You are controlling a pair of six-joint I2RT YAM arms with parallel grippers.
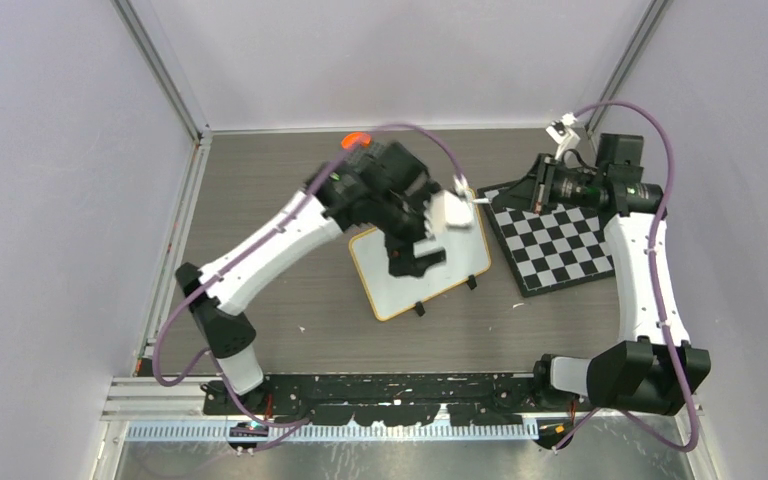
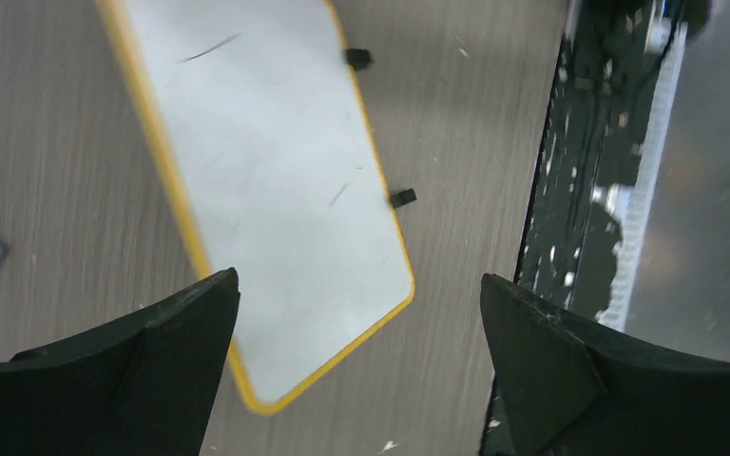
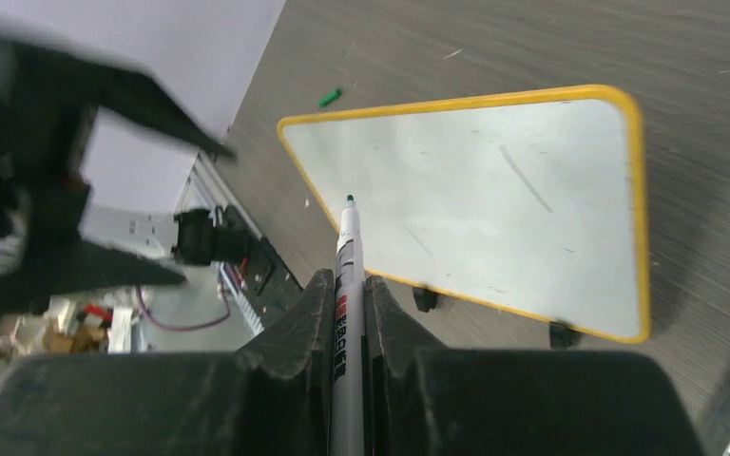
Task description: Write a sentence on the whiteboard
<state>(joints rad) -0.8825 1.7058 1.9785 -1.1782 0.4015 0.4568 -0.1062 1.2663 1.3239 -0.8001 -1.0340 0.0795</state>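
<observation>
The whiteboard (image 1: 392, 288) lies flat mid-table, with a yellow-orange frame and black clips. Its face (image 2: 276, 171) shows only faint grey streaks; no green sentence shows on it. My left gripper (image 1: 418, 262) hovers over the board, open and empty, its black fingers (image 2: 152, 361) spread wide in the left wrist view. My right gripper (image 3: 347, 280) is shut on a white marker (image 3: 347, 242) with a green tip. The tip points at the board (image 3: 494, 190) from above its far-right corner. In the top view this gripper (image 1: 513, 195) is by the board's far-right corner.
A black-and-white checkerboard (image 1: 557, 245) lies right of the whiteboard. A small green cap (image 3: 330, 96) lies on the table beyond the board. An orange object (image 1: 357, 138) sits at the back. The left arm (image 3: 38, 190) is blurred at the left of the right wrist view.
</observation>
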